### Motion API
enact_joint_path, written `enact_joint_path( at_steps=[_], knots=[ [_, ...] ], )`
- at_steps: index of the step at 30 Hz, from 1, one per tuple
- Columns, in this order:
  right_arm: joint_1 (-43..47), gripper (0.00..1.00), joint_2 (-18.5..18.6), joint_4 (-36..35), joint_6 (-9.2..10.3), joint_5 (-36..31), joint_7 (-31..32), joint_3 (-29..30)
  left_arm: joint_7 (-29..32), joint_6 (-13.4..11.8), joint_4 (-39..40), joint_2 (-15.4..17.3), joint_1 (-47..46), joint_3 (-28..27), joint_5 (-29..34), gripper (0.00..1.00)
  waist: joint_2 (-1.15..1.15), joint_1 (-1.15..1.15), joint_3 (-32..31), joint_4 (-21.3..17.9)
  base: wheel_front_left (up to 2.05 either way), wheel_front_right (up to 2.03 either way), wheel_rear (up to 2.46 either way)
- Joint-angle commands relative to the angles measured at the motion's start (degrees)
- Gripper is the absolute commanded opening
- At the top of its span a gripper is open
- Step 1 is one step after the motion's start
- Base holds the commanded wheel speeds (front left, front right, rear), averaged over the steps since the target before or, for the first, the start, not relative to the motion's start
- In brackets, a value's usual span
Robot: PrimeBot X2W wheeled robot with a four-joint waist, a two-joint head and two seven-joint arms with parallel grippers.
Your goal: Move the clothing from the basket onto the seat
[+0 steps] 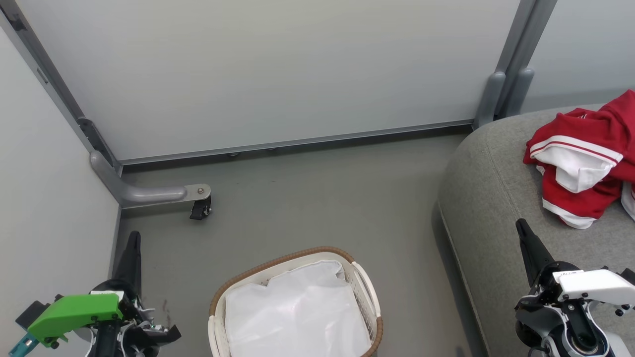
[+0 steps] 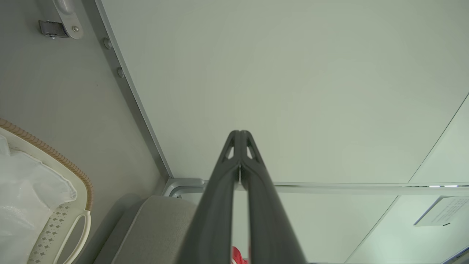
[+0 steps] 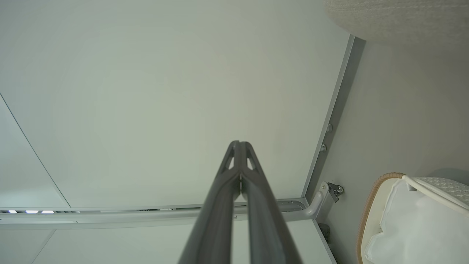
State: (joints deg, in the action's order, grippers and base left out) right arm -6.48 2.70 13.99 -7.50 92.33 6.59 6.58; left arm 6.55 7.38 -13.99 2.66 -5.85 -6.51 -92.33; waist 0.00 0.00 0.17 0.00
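Red clothing (image 1: 585, 163) with white striped trim lies crumpled on the grey seat (image 1: 491, 198) at the right. The white basket (image 1: 364, 285) with its brown woven rim stands on the floor at the bottom centre, holding a white liner sheet (image 1: 295, 312). My left gripper (image 1: 133, 237) is at the lower left, shut and holding nothing, to the left of the basket. My right gripper (image 1: 521, 225) is at the lower right over the seat's front part, shut and holding nothing. In the wrist views each pair of fingers (image 2: 240, 137) (image 3: 240, 146) is pressed together against the pale wall.
Pale partition panels (image 1: 258, 69) close off the back and left. A grey metal foot with a black caster (image 1: 200, 208) juts onto the floor at the left. Grey floor (image 1: 317, 198) lies between the panels, basket and seat.
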Motion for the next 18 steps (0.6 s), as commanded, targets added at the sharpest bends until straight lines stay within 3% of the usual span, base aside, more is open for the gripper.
enact_joint_path(
  at_steps=[1, 18],
  knots=[
    [0.67, 0.0, 0.33, -0.12, 0.02, 0.16, 0.12, 0.12, 0.2, 0.2, 0.05, 0.4, -0.65, -0.14, -0.15, 0.0, 0.0, 0.0, 0.0, 0.0, 0.0, 0.0, 0.0],
    [0.67, 0.0, 0.33, -0.12, 0.02, 0.17, 0.12, 0.11, 0.19, 0.19, 0.06, 0.39, -0.64, -0.13, -0.16, 0.0, 0.0, 0.0, 0.0, 0.0, 0.0, 0.0, 0.0]
  ],
)
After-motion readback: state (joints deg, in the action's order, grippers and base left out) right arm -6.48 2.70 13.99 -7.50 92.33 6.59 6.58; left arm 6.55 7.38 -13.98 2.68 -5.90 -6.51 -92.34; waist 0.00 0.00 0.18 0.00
